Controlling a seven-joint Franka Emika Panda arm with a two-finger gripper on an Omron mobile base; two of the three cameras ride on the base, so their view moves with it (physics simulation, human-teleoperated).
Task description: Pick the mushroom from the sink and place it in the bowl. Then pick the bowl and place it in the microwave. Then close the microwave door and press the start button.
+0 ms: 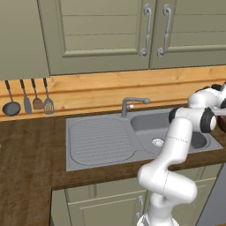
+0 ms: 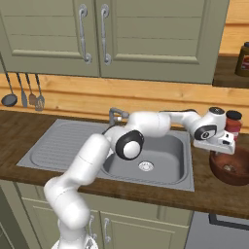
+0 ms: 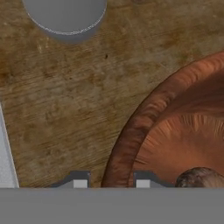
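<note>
Gripper (image 3: 111, 183) narrowed astride the bowl (image 3: 175, 131) rim, apparently pinching it, mushroom (image 3: 201, 177) inside

Claw (image 3: 111, 183) straddles the bowl (image 3: 175, 131) rim, one fingertip (image 3: 80, 183) outside over bare bench (image 3: 65, 100), the other inside, so the rim wall fills the gap between them. Mushroom (image 3: 199, 178) lies on the bowl floor just beside the inner fingertip, leaving little room that side; the rest of the bowl's inside is free. On the bench, a grey round base (image 3: 65, 17) stands well clear of the rim and the sink (image 2: 187, 168) edge runs along the far side; in the right base view a dark red-capped jar (image 2: 233, 124) stands right behind the hand, upper cabinets (image 2: 146, 34) well above.
</note>
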